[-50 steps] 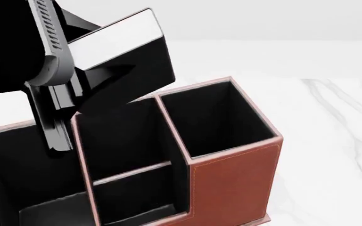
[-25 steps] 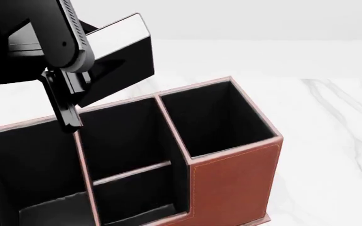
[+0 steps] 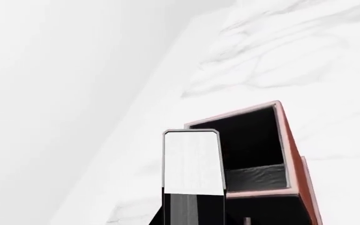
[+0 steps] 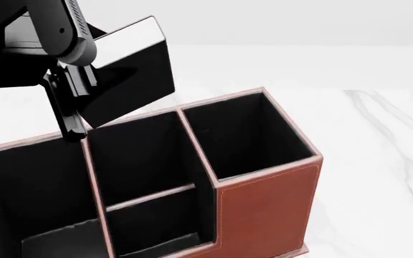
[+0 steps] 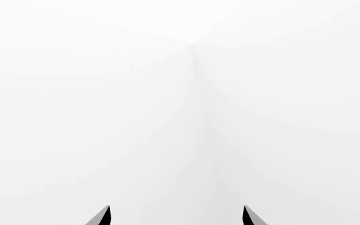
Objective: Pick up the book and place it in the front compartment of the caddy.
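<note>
book (image 4: 124, 72) lifted leftward, left claw (image 4: 77, 102) raised

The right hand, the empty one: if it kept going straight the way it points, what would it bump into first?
Probably nothing nearby. Ahead of the right hand its own camera shows only blank white, no objects; depth there is hard to judge.

The head view looks steeply down, close over the reddish-brown leather-look caddy (image 4: 264, 199) on the white marbled surface (image 4: 378, 140). The left wrist view looks along the held black book (image 3: 192, 164) onto one tall end section of that caddy (image 3: 286, 140), which both views share. The right wrist view faces only blank white past its pincer (image 5: 176, 216) tips
</note>
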Controlling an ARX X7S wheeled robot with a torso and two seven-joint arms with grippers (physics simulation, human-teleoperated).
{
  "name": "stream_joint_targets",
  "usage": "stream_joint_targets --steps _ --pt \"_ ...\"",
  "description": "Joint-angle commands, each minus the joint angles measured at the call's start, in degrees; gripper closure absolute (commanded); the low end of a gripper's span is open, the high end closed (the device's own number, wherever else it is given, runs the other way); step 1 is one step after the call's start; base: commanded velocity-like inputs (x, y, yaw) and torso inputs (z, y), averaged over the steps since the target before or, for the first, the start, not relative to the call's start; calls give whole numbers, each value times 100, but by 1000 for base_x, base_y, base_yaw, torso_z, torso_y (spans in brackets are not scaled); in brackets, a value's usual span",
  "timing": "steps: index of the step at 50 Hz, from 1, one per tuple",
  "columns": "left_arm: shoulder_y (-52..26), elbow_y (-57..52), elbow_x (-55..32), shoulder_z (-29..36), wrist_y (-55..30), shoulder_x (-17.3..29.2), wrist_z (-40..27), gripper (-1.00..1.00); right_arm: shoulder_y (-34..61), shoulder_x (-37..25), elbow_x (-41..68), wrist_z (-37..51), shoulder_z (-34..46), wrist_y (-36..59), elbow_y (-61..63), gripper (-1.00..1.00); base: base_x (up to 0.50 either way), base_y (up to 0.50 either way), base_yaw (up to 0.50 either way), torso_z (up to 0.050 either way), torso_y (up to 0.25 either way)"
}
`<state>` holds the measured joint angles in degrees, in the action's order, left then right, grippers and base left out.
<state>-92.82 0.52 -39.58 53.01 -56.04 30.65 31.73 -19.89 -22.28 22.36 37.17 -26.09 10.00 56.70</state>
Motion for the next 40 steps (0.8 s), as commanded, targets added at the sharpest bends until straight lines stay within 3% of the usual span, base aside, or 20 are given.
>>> stream_joint_targets --steps 1,11,40 --pt "28 9 131 151 82 44 158 100 -37 -15 -10 22 32 -35 -18 -100 0 0 0 0 0" --pt "120 -63 367 610 155 33 332 100 -97 -17 -4 41 18 -85 -10 -100 0 0 0 0 1" --pt "577 646 691 631 917 -292 90 100 -152 -117 69 140 5 -83 33 -100 0 0 0 0 1"
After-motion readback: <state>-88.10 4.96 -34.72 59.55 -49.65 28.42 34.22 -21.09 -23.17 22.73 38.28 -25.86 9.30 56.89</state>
